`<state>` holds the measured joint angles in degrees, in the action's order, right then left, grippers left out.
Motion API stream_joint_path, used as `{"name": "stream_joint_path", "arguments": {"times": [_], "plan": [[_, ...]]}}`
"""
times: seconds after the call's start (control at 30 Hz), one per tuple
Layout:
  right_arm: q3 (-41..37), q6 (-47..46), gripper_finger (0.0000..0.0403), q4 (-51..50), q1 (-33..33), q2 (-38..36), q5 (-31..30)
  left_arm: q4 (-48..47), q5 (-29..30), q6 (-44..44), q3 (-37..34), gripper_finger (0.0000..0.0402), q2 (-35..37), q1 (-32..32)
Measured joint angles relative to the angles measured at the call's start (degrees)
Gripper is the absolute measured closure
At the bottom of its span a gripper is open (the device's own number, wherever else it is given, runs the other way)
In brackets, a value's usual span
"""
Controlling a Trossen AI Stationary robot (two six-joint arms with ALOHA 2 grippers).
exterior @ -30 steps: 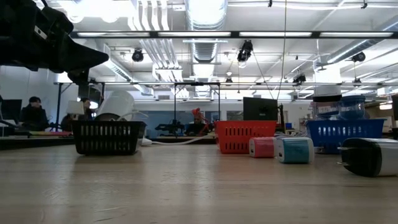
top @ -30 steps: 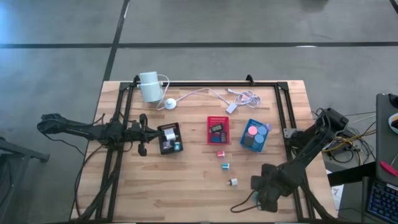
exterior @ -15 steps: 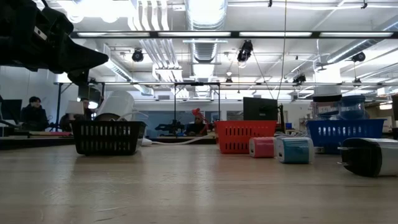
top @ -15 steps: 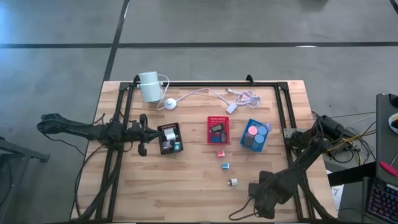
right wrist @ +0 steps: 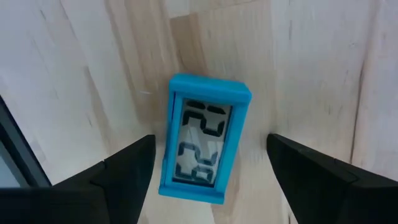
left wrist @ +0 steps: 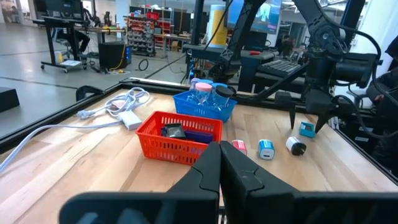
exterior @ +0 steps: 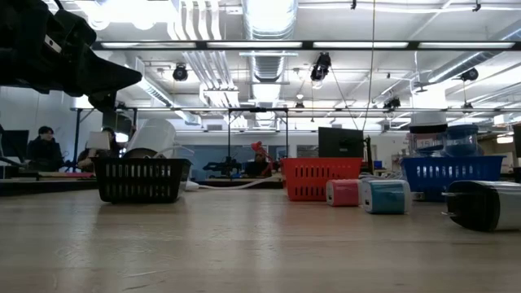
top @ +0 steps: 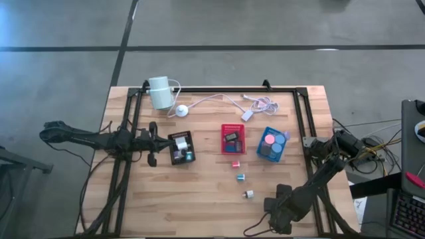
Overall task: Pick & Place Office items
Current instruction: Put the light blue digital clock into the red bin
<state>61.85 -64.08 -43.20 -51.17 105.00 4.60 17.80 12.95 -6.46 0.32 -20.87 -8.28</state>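
Fingers (right wrist: 124, 171) of the right gripper (right wrist: 210, 163) are held wide open, one on each side of a blue block (right wrist: 205, 146). Nothing is gripped yet. The block lies flat on the table (right wrist: 311, 62), near its front edge. The gripper has just been moved over it, so a grab can likely be made next. The left gripper (left wrist: 219, 163) is shut and empty, by the black tray (top: 180, 147).

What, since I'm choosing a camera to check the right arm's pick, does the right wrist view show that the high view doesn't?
Right wrist only: a blue block on the wood between the right gripper's open fingers. High only: the black tray, red tray, blue tray, three loose pieces, and the left gripper by the black tray. Both: the table, the right gripper.
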Motion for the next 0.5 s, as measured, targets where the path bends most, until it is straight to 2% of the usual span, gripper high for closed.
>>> {"name": "stream_joint_path", "arguments": {"times": [0.2, 0.5], "plan": [[0.1, 1.2, 0.0123, -0.5, 0.0, 2.1, -0.1, -0.3, 0.1, 0.0, 0.0, 0.0396, 0.0, 0.0], [-0.2, 2.8, 0.0234, -0.5, 0.0, 1.5, -0.2, -0.3, 0.1, 0.0, 0.0, 0.0396, 0.0, 0.0]]}}
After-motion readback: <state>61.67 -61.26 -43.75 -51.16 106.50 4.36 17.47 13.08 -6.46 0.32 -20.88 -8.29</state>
